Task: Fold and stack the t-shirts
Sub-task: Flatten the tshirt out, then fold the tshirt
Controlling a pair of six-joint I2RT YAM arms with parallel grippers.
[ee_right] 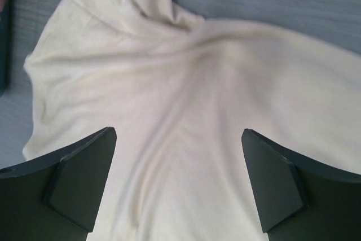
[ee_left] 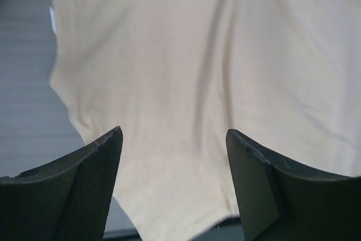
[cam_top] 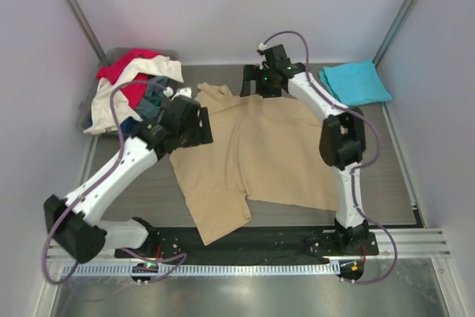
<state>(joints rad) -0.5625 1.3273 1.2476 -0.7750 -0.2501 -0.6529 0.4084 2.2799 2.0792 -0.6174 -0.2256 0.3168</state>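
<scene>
Left end effector (ee_left: 174, 134): released, jaws spread, over tan shirt (cam_top: 260, 146) at its left edge. Right end effector (ee_right: 179, 134): released, jaws spread, over its far edge. Tan shirt lies spread mid-table (cam_top: 393, 183); turquoise shirt (cam_top: 356, 83) folded far right; red shirt (cam_top: 126, 64) and white shirt (cam_top: 159, 70) heaped far left.

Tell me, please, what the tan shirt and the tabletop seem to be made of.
Tan shirt: soft matte knit, likely cotton jersey; it lies in smooth, rounded folds. Tabletop: probably grey wood-grain laminate, going by its fine straight streaks.
</scene>
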